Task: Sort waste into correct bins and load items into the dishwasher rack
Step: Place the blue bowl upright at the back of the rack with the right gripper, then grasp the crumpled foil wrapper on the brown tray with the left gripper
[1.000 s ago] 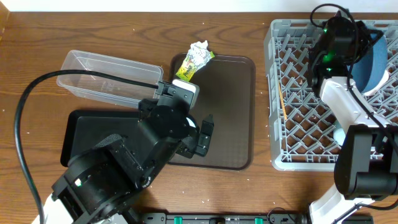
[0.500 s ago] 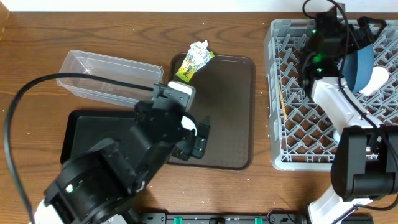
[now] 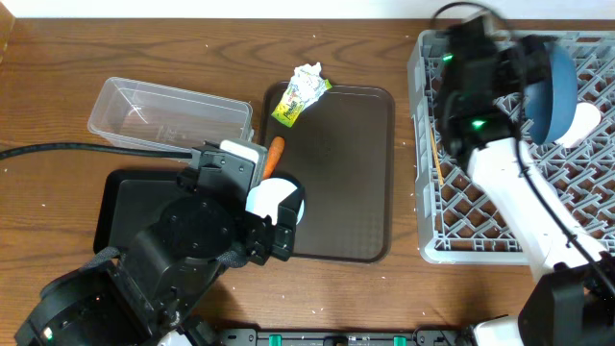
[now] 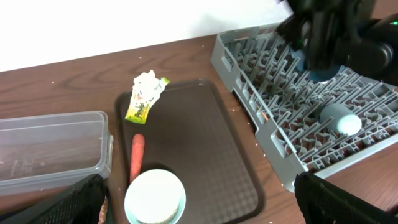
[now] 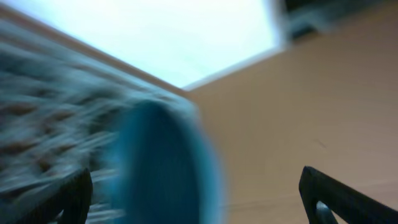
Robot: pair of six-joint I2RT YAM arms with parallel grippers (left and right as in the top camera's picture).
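Note:
A small white cup (image 4: 155,198) with a pale blue rim stands on the brown tray's near left corner; its white filling looks grainy. My left gripper (image 4: 199,214) hangs open over it, with the cup nearer the left finger. An orange carrot (image 3: 274,152) lies just beyond the cup. The yellow-green wrapper (image 3: 303,91) sits at the tray's far left corner. The dark blue bowl (image 3: 555,82) stands on edge in the grey rack (image 3: 480,192), beside a white cup (image 3: 581,123). My right gripper (image 5: 199,199) is open next to the bowl, in a blurred view.
The clear tub (image 3: 168,120) and the black tray (image 3: 120,207) lie left of the brown serving tray (image 3: 346,173). My left arm covers much of the black tray. The right arm reaches across the rack's far side.
My left arm has drawn back toward the near left, uncovering the carrot and the cup. The right gripper has opened and shifted left, off the blue bowl.

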